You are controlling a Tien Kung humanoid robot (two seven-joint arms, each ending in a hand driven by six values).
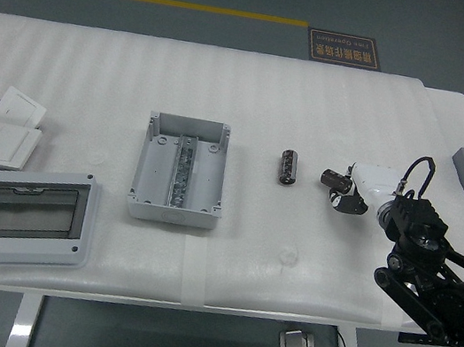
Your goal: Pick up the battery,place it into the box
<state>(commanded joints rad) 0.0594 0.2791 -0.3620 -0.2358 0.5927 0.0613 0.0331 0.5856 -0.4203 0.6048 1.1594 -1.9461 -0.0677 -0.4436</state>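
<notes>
Head view: battery [288, 167] lies near-far.

Right arm [445, 292] cut off at pic's edge; robot hand [344, 191] fingers too small to tell.

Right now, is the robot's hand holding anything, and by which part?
A small black part is held. The right hand is closed on it, just right of the battery, which lies untouched on the table.

Floor sign [345, 49] beyond the bench's far edge: dark plate, orange print in two lines, upside down to the camera, too small to read. No legible text, brand or number elsewhere.
</notes>
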